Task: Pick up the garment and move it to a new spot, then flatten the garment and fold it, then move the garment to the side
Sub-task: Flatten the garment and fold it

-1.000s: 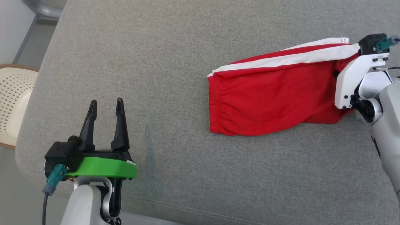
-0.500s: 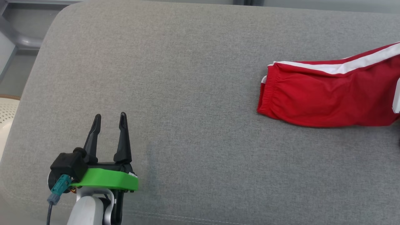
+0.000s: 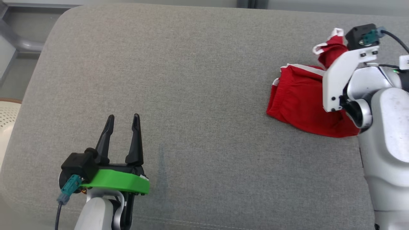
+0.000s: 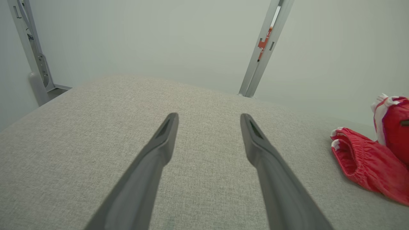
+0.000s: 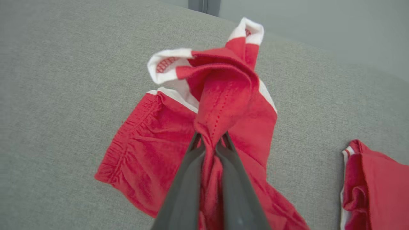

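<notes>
- Your landmark is the grey cushion; every place below is read off it.
- Garment: red shorts with white side stripes, on the right part of the cushion, towards its back edge.
- The gathered elastic hem lies flat on the cushion and faces its middle.
- The other end is bunched and raised off the cushion; a white-edged tip stands highest, on the side nearer the cushion's back edge.
- Right gripper: clamped on a twisted fold of the red cloth. In the right wrist view the two dark fingers nearly meet, with fabric pinched between them.
- In the head view the white wrist bracket hides those fingers and sits over the garment's right end.
- Left gripper: fingers spread wide with nothing between them, above the cushion's front-left part and pointing at its back edge. It is well apart from the garment.
- A green collar rings the left wrist, above the cushion's front seam.
- A second red-and-white bunch lies on the cushion at the lower right of the right wrist view. You cannot tell whether it belongs to the same garment.
- Grey metal frame post: rises behind the cushion's back edge.
- Cream perforated item: off the cushion's left side, cut by the frame edge.
</notes>
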Robot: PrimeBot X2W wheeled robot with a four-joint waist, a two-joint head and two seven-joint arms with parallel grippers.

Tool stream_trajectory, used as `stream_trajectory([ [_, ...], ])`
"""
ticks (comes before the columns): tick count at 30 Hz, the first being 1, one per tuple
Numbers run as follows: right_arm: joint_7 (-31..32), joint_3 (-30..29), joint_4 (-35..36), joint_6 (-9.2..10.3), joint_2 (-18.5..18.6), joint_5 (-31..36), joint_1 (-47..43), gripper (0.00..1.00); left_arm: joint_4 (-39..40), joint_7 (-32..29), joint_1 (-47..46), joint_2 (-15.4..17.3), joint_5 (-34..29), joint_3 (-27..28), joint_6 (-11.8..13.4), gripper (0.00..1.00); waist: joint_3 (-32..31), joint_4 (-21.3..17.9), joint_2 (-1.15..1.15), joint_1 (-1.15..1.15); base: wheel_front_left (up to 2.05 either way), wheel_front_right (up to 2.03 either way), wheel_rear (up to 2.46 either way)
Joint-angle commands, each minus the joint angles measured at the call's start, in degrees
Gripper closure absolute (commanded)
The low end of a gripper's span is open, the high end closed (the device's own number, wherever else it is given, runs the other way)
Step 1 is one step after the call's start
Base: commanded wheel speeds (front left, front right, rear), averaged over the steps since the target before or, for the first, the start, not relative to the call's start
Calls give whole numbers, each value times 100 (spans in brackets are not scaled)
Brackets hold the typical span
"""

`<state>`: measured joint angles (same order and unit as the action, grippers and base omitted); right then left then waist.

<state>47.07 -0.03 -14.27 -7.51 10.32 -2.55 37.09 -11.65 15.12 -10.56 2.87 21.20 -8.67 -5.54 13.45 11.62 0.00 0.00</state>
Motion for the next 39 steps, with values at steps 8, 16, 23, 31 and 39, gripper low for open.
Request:
stream_trajectory([
  [8,-310,172,-1106,4,-487,232,492,100,-1,-1,-208,9,216,-163,68,0,240,419,0,0,0,0,0],
  [16,-625,462,-1379,3,-677,-667,550,0,-11,0,-145,9,177,-101,128,0,173,441,0,0,0,0,0],
  [23,-1125,510,-523,3,-52,-1103,249,0,-5,0,-38,8,57,7,103,0,-43,227,0,0,0,0,0],
  [31,-2523,120,-83,5,651,-989,-585,0,-55,0,42,11,20,-50,62,0,-247,67,0,0,0,0,0],
  [39,-4610,-354,-36,4,318,-802,-1729,0,-242,0,105,11,-219,-152,28,0,-521,-315,0,0,0,0,0],
])
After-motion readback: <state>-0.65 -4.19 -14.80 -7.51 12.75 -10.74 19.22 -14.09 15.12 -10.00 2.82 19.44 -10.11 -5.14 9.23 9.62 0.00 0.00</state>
